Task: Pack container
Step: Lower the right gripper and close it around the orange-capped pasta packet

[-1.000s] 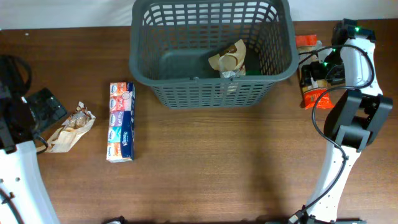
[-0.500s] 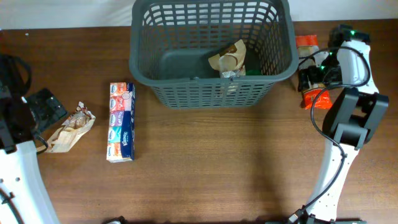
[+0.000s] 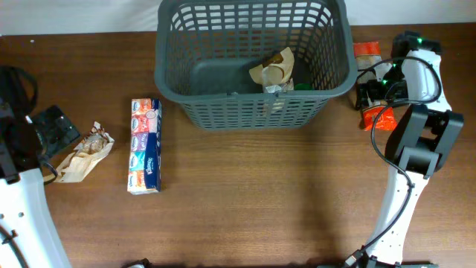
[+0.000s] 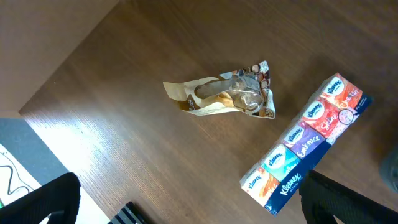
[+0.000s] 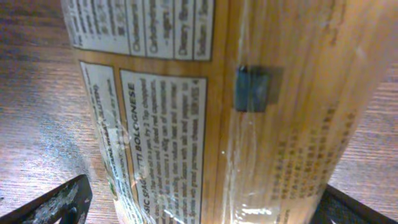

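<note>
Both arms' jaws gaping, the right arm (image 3: 420, 74) is hovering over an orange plastic packet (image 3: 378, 117) beside the stiff-looking, rim-grippable dark grey lattice basket (image 3: 216, 97)

Lab-type robot bench: wood table (image 3: 260, 193), left arm (image 3: 22, 208), right arm (image 3: 398, 201), tissue pack (image 3: 145, 145), shopping basket (image 3: 253, 112).

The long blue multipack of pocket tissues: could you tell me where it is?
Overhead, the tissue multipack lies on the table, left of centre, between the crumpled tan snack packet and the dark grey plastic basket, touching neither.
</note>
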